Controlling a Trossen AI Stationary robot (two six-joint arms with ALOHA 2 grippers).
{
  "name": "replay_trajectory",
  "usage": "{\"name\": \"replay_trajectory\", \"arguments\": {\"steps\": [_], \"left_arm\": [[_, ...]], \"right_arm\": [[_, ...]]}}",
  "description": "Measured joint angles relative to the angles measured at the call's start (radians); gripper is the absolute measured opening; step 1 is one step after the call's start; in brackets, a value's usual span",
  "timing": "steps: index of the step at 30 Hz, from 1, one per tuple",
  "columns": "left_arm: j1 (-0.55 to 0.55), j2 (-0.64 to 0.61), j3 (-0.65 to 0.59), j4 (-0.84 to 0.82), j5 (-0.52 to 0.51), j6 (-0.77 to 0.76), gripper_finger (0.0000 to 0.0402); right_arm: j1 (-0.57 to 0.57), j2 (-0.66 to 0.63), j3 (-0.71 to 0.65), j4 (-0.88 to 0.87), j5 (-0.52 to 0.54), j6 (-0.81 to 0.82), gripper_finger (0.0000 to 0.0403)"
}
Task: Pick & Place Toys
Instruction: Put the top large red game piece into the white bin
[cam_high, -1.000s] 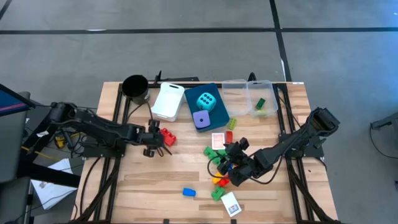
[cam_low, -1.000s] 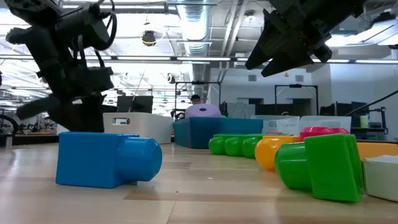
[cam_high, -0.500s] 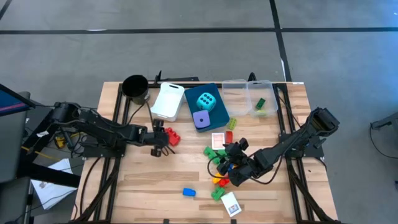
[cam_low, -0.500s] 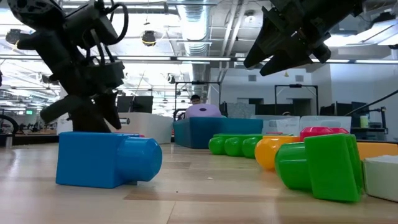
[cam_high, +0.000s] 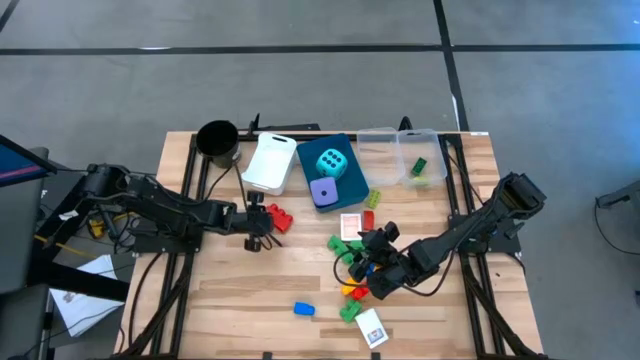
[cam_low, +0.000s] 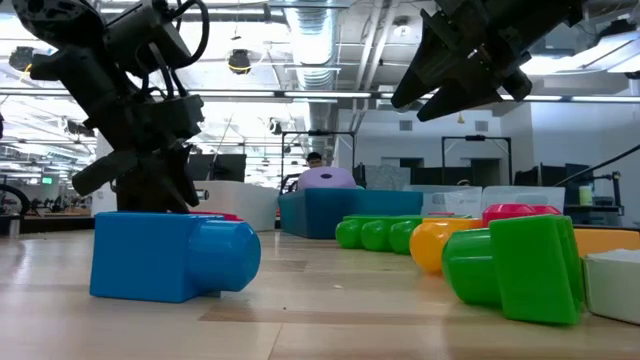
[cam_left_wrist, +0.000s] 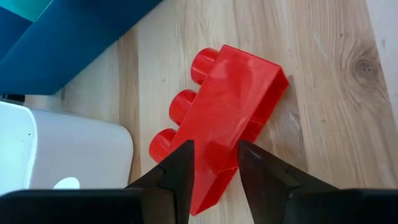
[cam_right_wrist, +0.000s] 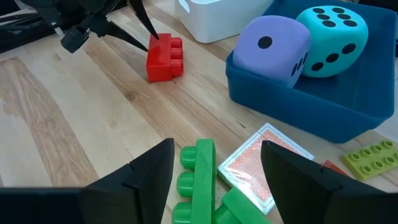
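Observation:
A red brick (cam_high: 277, 217) lies on its side on the wood left of the blue bin, studs pointing sideways. My left gripper (cam_high: 262, 224) is down at its near end, fingers on either side of it (cam_left_wrist: 216, 155). My right gripper (cam_high: 372, 258) hangs open above a pile of green, yellow and red bricks (cam_high: 350, 285) and a card (cam_right_wrist: 261, 158), touching nothing. A cyan die (cam_high: 333, 161) and a purple die (cam_high: 323, 191) sit in the blue bin. A blue brick (cam_high: 304, 309) lies alone near the front edge. My left gripper has the red brick's near end (cam_left_wrist: 214, 177) between its two fingers, one on the studded side and one on the opposite long side. The fingers slant down from the table's left and lie across the brick. The brick lies on the table.
A black cup (cam_high: 217, 140) and a white bin (cam_high: 270, 162) stand at the far edge, with the blue bin (cam_high: 352, 150) and clear bins (cam_high: 400, 155) to their right; one clear bin holds a green brick (cam_high: 419, 167). Another card (cam_high: 371, 328) lies at the front edge.
My left gripper has gone toward the table's right, up to the red brick, and has tipped further downward. The brick has shifted a little toward the table's right.

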Motion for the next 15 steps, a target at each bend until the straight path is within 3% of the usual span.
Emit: {"name": "replay_trajectory", "arguments": {"steps": [10,15], "left_arm": [[0.000,0.103,0.003,0.083,0.004,0.005,0.0113],[-0.001,0.174,0.002,0.196,-0.092,0.035,0.0113]], "right_arm": [[0.000,0.000,0.000,0.010,0.000,0.000,0.0234],[0.000,0.000,-0.001,0.014,0.000,0.000,0.0234]]}}
